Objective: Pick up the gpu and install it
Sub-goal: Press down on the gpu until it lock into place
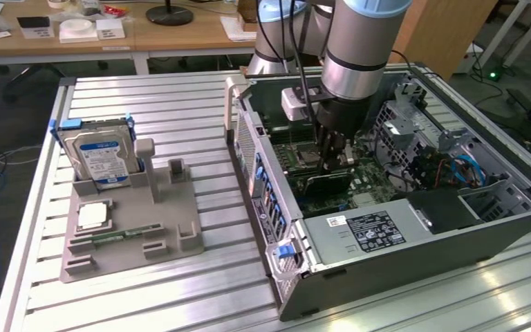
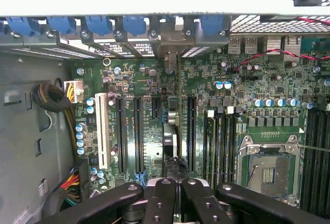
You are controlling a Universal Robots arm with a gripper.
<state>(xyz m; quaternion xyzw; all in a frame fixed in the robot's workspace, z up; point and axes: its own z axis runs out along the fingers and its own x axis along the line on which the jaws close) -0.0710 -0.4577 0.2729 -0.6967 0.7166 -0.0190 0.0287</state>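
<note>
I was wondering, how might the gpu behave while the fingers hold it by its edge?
The gpu looks like a thin flat card standing edge-on over the motherboard, so it is probably stiff and fairly light. Gripped only along its upper edge by the shut gripper, it may tilt sideways. Its bare components look fragile.
</note>
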